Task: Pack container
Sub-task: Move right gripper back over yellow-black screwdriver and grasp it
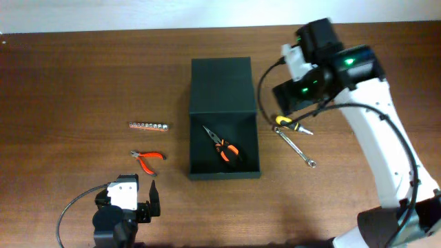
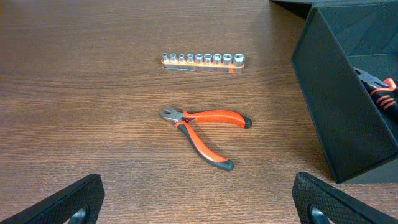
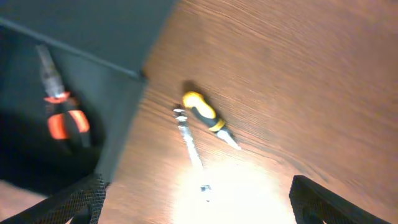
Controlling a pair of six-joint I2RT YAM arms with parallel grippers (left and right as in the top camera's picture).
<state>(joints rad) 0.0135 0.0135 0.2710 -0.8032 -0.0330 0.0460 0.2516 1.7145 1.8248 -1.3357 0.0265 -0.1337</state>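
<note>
Tools lie on a brown table (image 1: 69, 83) around a dark green box (image 1: 224, 114). The box sits in the middle of the table. Its lid is flipped back, so it is open on top. Inside it lie pliers (image 1: 223, 147) with orange and black handles. To the left of the box are a row of sockets (image 1: 149, 126) and small orange cutters (image 1: 147, 158), both apart from it. To the right, near the box, a yellow screwdriver (image 1: 292, 123) and a wrench (image 1: 295, 147) lie close together. The left gripper (image 2: 199, 202) is by the table's front edge, with its fingers wide apart and nothing in them. The right gripper (image 3: 196, 202) hangs above the screwdriver and wrench, fingers spread wide too, and holds nothing.
</note>
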